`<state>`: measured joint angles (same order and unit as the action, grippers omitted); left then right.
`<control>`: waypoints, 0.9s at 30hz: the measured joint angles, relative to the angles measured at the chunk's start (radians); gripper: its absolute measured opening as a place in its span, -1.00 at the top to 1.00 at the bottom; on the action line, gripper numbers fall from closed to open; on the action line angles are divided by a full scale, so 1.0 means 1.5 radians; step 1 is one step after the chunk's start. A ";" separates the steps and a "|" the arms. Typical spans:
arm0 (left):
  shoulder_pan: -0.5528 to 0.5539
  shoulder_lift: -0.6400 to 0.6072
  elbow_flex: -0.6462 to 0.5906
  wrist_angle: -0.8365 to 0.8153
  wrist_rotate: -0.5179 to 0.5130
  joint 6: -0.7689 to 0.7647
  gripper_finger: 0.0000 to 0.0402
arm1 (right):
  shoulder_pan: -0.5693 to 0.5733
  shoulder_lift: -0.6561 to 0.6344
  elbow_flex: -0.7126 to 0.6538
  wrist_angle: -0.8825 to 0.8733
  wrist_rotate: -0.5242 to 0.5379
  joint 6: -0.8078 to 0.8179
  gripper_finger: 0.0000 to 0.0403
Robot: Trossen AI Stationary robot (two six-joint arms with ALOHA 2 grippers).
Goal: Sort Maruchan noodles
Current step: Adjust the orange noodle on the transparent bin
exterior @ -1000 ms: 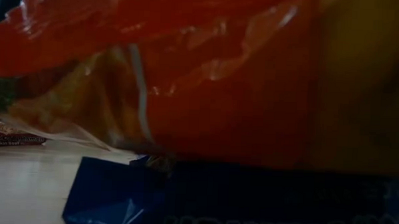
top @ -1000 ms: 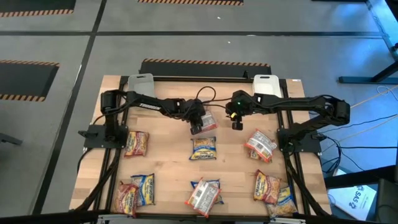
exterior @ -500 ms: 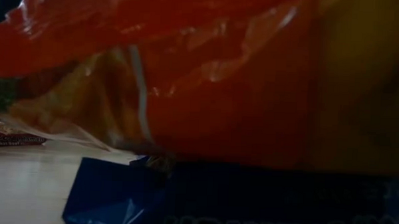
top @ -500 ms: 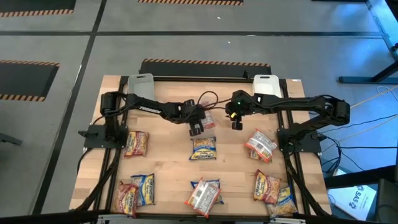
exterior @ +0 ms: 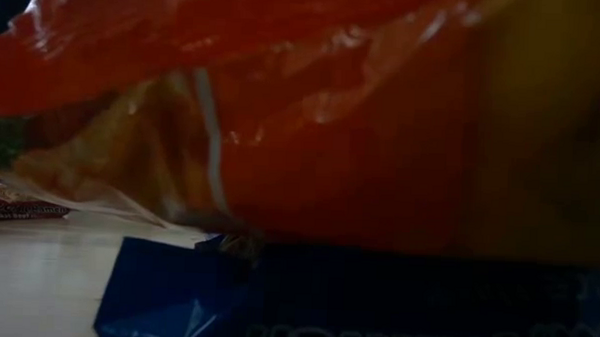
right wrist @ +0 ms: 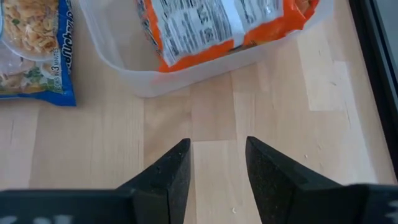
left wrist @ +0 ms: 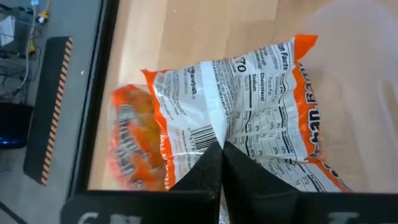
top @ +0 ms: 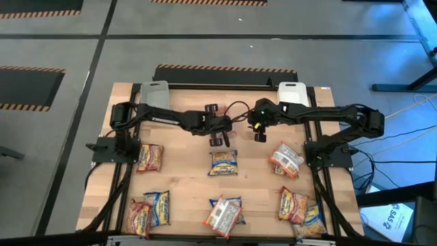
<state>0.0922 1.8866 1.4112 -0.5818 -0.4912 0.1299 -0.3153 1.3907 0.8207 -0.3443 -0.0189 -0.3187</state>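
Note:
My left gripper [top: 220, 140] is over the table's middle far part, shut on a pink-orange noodle packet [left wrist: 249, 93] with its white printed back facing the wrist camera. A second orange packet [left wrist: 134, 143] lies under it. Both are at a clear bin [right wrist: 186, 78], whose wall [left wrist: 367, 93] shows as a haze in the left wrist view. My right gripper [top: 259, 137] [right wrist: 217, 155] hovers open just right of the bin, touching nothing. Other packets lie flat across the table, among them a blue one [top: 223, 162]. My left gripper pinches the pink-orange packet's back seam [left wrist: 219, 134], near the middle of its white side, between both fingertips. The fingers come from above, pointing down. Whether the packet rests on the orange packet beneath it, I cannot tell.
Packets lie at the left [top: 150, 157], right [top: 285, 158] and along the near edge [top: 224, 213] [top: 157, 208] [top: 300, 208]. Two white bins [top: 155, 92] [top: 293, 92] stand at the far corners. An orange packet [exterior: 332, 120] on a blue one [exterior: 225, 296] fills the low view.
My left gripper has turned about its wrist and closed on the packet, and has risen. The packet, plain from above a second ago, now shows only as a sliver beside the gripper.

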 joint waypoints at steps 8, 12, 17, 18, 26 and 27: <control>-0.016 -0.012 0.064 -0.105 0.004 0.002 1.00 | 0.001 0.000 0.000 -0.001 0.000 0.000 0.30; -0.029 -0.060 0.056 -0.102 0.007 -0.008 1.00 | 0.001 0.000 0.000 -0.004 0.000 0.000 0.30; -0.036 -0.138 0.020 -0.089 -0.006 -0.028 1.00 | 0.001 0.001 0.000 -0.002 0.000 0.000 0.30; -0.037 -0.152 0.009 -0.081 -0.005 -0.030 1.00 | 0.001 0.001 0.000 -0.002 0.000 0.000 0.30; -0.026 -0.301 -0.178 0.057 0.088 -0.068 1.00 | 0.001 0.001 0.000 0.027 -0.038 0.000 0.30; -0.024 -0.321 -0.206 0.078 0.097 -0.077 1.00 | 0.001 0.001 0.000 0.035 -0.043 0.000 0.30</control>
<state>0.0570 1.4054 1.1023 -0.4652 -0.3458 0.0144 -0.3145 1.3915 0.8211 -0.2917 -0.0827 -0.3182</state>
